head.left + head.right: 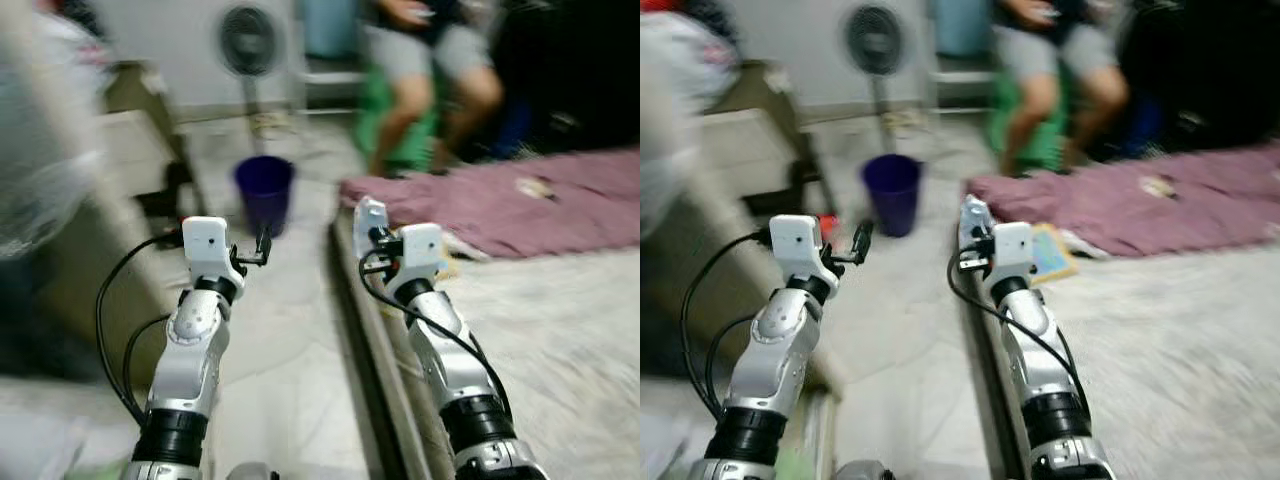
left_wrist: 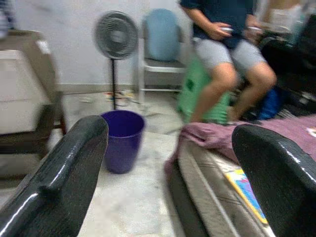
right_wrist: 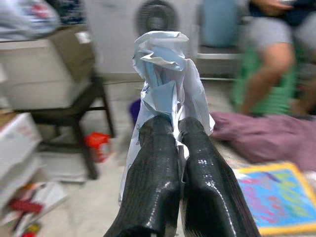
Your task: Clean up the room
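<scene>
Reaching forward at centre frame, the right gripper (image 3: 178,148) pinches a crumpled pale-blue paper sheet (image 3: 165,79), long axis along its fingers; the left gripper (image 2: 168,163) gapes wide toward a purple plastic bin (image 2: 122,139).

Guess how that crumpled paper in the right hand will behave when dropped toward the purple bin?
The crumpled paper looks thin and creased, so probably very light and apt to drift. It sags around the right hand, so likely floppy, not stiff. The purple bin stands open-topped on the floor; release close above it.
</scene>
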